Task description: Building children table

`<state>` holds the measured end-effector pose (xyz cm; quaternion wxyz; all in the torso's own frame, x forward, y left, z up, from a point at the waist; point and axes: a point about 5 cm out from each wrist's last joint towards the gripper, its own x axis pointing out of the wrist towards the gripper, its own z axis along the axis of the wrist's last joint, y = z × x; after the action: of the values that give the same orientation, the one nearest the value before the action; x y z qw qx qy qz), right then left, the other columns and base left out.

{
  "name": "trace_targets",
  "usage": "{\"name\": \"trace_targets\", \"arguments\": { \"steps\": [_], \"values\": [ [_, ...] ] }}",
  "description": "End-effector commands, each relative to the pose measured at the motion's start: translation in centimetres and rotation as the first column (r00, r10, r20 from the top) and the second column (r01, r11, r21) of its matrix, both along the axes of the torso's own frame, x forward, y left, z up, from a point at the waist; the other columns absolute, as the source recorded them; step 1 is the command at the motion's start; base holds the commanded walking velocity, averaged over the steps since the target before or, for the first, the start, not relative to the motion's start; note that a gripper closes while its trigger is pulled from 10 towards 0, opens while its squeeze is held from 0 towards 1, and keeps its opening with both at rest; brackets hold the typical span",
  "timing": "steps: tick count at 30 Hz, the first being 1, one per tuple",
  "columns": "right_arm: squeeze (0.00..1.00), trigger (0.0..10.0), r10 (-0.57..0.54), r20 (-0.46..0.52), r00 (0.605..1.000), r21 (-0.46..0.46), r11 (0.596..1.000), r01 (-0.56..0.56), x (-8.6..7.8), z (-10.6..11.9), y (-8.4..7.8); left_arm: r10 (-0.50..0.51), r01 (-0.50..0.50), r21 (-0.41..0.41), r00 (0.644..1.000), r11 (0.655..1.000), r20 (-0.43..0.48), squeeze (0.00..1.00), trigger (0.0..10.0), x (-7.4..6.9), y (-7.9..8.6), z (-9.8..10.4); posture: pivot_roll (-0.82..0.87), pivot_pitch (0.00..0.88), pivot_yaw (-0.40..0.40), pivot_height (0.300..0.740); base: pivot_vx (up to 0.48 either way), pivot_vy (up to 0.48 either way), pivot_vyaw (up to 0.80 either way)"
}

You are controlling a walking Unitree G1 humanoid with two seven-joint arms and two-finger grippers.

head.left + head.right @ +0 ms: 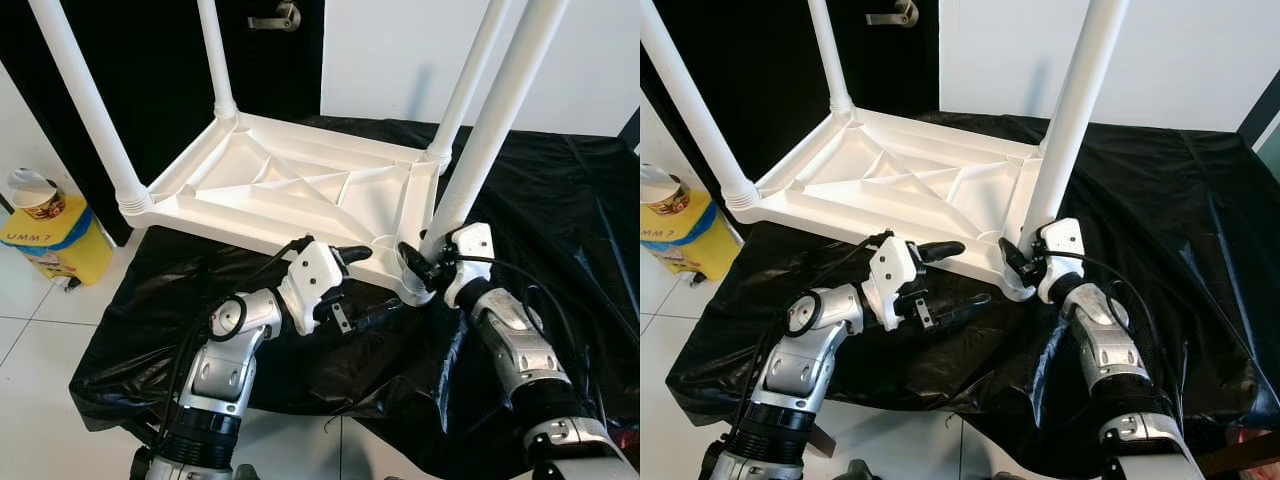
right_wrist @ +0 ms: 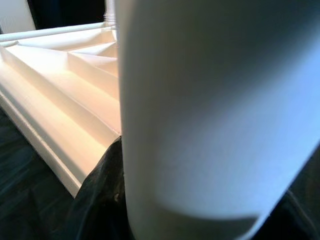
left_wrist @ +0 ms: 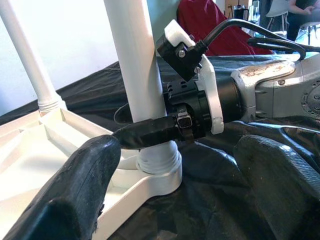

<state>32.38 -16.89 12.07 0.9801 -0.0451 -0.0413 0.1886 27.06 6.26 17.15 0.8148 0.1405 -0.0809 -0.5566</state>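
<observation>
Left tool (image 1: 362, 285) open, right tool (image 1: 418, 262) clamping table leg (image 1: 487, 130), yellow bin (image 1: 55, 240) aside

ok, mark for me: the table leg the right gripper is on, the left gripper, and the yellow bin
table leg (image 1: 478, 150), left eye view, mid-shaft above the right gripper (image 1: 420, 262)
left gripper (image 1: 362, 285), left eye view, between the open fingertips
yellow bin (image 1: 62, 245), left eye view, front wall

We log: white tiled floor (image 1: 30, 330). Black plastic sheet (image 1: 560, 190) spread over floor, crumpled. Black door (image 1: 150, 80) behind, metal lever handle (image 1: 278, 16) (upper part cut off). White wall (image 1: 400, 60) beside door. Yellow container (image 1: 55, 245) at left by door, paper cup (image 1: 38, 196) on top. Light even, bright.
</observation>
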Motion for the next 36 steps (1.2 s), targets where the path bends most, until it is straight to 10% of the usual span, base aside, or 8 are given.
{"name": "trace_targets", "arguments": {
  "steps": [1,25,36],
  "values": [
    [0.00,10.0,-0.051,-0.051,0.997,-0.035,0.998,0.049,-0.5,-1.3,-0.3,0.177,-0.176,-0.047,0.984,0.983,0.024,0.00,10.0,0.6,0.4,0.2,0.02,0.036,-0.054,0.740,0.000,0.000,0.00],
    [0.00,10.0,-0.467,-0.092,0.879,0.084,0.876,0.475,-1.3,-1.4,1.8,0.186,-0.186,-0.054,0.982,0.981,0.012,0.00,10.0,0.4,0.2,-0.3,0.04,0.017,-0.068,0.740,0.000,0.000,0.00],
    [0.00,10.0,-0.494,-0.094,0.864,0.098,0.859,0.502,-1.3,-1.0,3.3,0.181,-0.180,-0.049,0.983,0.982,0.015,0.00,10.0,0.3,0.1,-0.2,0.06,0.003,-0.065,0.740,0.000,0.000,0.00]
  ]
}}
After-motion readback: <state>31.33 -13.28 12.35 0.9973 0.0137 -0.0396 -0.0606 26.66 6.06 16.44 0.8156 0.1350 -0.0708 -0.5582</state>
